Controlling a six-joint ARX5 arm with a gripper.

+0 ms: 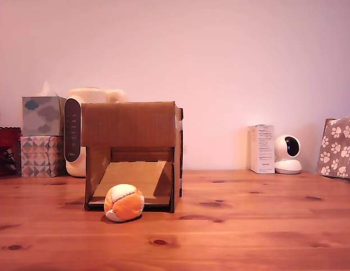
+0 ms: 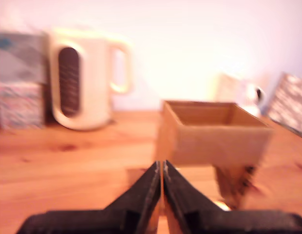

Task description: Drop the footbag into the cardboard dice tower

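Exterior view: cardboard dice tower (image 1: 131,155) left of frame centre on the tabletop (image 1: 248,226). Footbag (image 1: 124,202) on the tabletop just in front of its front opening, lower centre-left. Kettle (image 1: 84,130) directly behind tower. Two stacked tissue boxes (image 1: 42,135) far left. Small carton (image 1: 262,148) and camera (image 1: 288,154) centre-right at the back, side by side; patterned bag (image 1: 338,147) at right edge.
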